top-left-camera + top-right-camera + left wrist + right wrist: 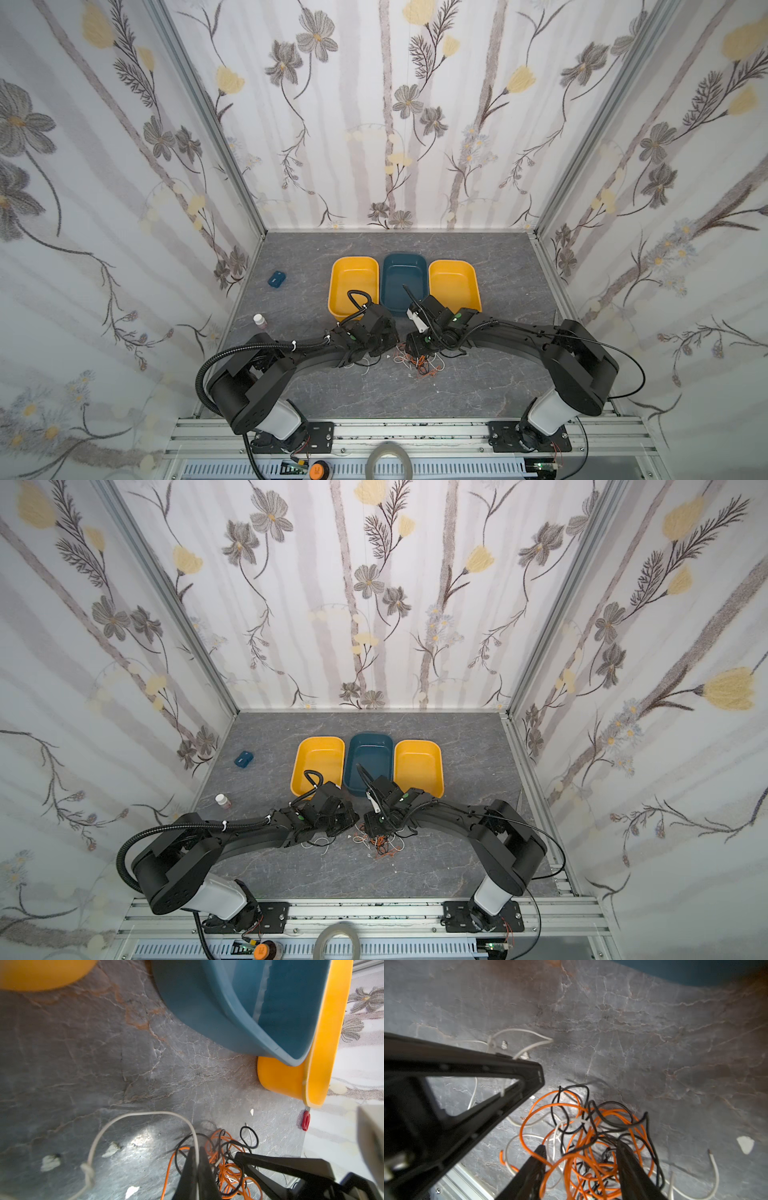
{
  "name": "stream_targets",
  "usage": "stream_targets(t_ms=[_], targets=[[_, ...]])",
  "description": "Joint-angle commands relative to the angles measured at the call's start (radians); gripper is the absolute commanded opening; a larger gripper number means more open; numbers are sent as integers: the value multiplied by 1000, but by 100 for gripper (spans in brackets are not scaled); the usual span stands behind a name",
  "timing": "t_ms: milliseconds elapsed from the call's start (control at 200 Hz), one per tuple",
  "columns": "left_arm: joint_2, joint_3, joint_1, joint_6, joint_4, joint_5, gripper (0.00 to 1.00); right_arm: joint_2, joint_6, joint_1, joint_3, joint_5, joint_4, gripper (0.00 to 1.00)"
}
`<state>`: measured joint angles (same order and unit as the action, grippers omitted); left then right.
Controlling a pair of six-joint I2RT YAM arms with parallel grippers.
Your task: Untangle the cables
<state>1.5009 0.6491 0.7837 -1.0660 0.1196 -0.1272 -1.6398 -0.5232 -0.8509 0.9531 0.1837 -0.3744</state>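
Observation:
The cables (pixel 419 362) (pixel 380 845) lie as a tangle of thin orange, black and white wires on the grey table between my two wrists. In the left wrist view my left gripper (pixel 197 1152) is shut on a white cable (pixel 145 1113) that loops away to a knot (pixel 88 1169); the orange and black tangle (pixel 226 1159) sits right beside the fingers. In the right wrist view my right gripper (pixel 580 1150) is open, its two fingers set down on either side of the tangle (pixel 591 1126). The left gripper's black finger (pixel 477 1086) stands close by.
Three bins stand just behind the arms: a yellow one (pixel 353 270), a blue one (pixel 403 266) and a second yellow one (pixel 453 272). A small blue box (pixel 277 278) and a white bottle (pixel 259 320) sit at the left. White scraps (pixel 49 1162) dot the table.

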Motion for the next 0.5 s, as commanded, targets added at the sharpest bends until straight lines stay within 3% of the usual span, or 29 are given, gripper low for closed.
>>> stream_targets(t_ms=[0, 195, 495], targets=[[-31, 0, -10, 11, -5, 13, 0, -6, -17, 1, -10, -33, 10, 45], [-130, -11, -48, 42, -75, 21, 0, 4, -13, 10, -68, -74, -15, 28], [-331, -40, -129, 83, -211, 44, 0, 27, -4, 20, -115, -101, -50, 20]])
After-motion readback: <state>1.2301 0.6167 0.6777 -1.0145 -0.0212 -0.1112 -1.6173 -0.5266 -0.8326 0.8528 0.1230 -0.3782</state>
